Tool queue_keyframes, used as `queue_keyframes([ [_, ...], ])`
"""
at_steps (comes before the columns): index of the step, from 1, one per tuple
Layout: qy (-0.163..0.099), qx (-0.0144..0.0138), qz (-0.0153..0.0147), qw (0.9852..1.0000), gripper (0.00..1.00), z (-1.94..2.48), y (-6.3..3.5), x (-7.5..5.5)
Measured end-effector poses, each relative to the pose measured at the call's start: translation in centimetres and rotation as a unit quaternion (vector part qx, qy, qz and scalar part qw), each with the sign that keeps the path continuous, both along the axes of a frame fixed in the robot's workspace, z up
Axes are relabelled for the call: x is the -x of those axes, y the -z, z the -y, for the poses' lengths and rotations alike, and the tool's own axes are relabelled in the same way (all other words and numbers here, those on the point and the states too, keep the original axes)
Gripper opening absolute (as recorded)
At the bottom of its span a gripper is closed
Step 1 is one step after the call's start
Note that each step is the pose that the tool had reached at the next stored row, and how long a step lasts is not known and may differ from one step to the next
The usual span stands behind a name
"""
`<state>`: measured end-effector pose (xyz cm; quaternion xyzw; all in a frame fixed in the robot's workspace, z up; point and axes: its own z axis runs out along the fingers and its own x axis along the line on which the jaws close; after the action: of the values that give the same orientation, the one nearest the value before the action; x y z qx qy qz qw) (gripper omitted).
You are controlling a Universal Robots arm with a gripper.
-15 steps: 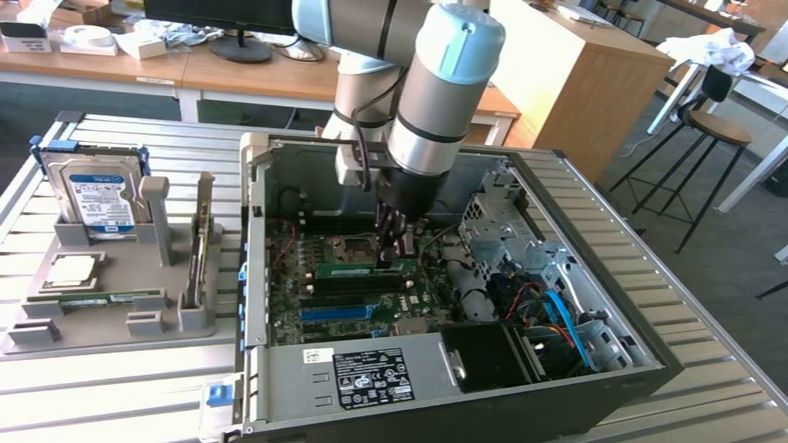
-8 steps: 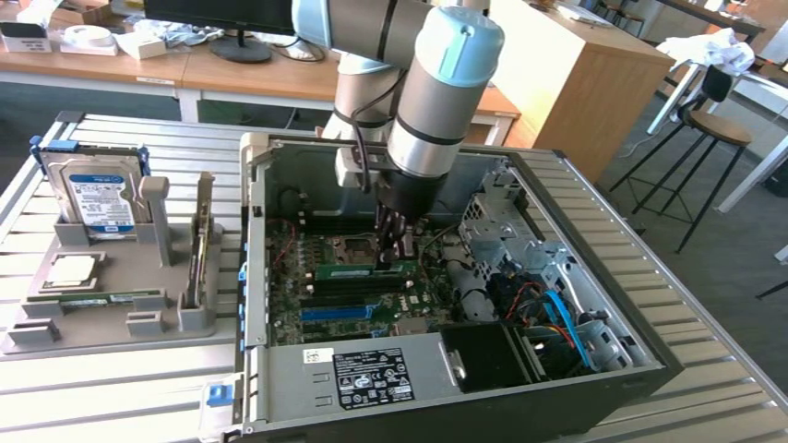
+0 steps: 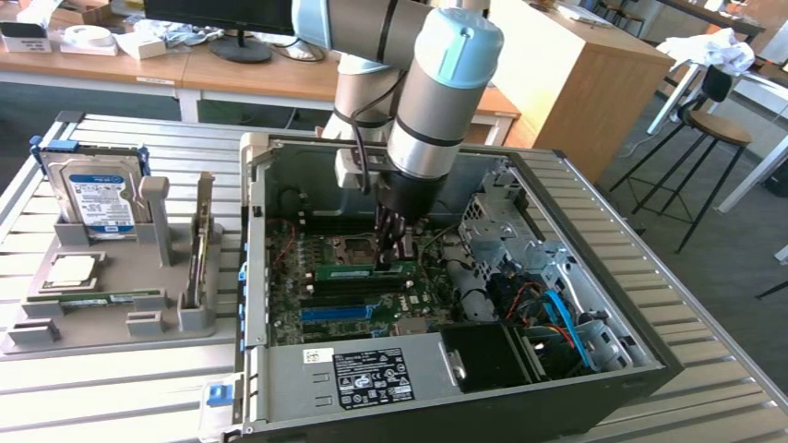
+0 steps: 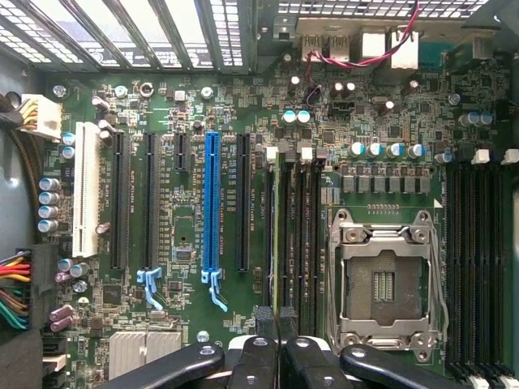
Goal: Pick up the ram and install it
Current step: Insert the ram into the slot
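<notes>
- Exterior view: ram (image 3: 349, 271) pinched in jaws, low inside the PC case (image 3: 255, 258), so pickup is done.
- Wrist view: ram edge-on at the memory slots (image 4: 312, 243); seating looks unfinished.

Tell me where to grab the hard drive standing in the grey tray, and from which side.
I would pinch the hard drive near its top edge, across the flat front and back faces, coming straight down from above. It stands upright with its lower part seated in the grey tray, so only the upper part is free.
</notes>
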<state>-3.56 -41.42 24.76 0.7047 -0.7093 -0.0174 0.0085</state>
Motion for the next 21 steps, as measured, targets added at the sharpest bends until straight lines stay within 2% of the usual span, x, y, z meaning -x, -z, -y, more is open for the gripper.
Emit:
queue_keyframes([
  [21, 0.0, -0.0001, 0.0, 1.0, 0.11, 0.0, 0.34, -0.17],
])
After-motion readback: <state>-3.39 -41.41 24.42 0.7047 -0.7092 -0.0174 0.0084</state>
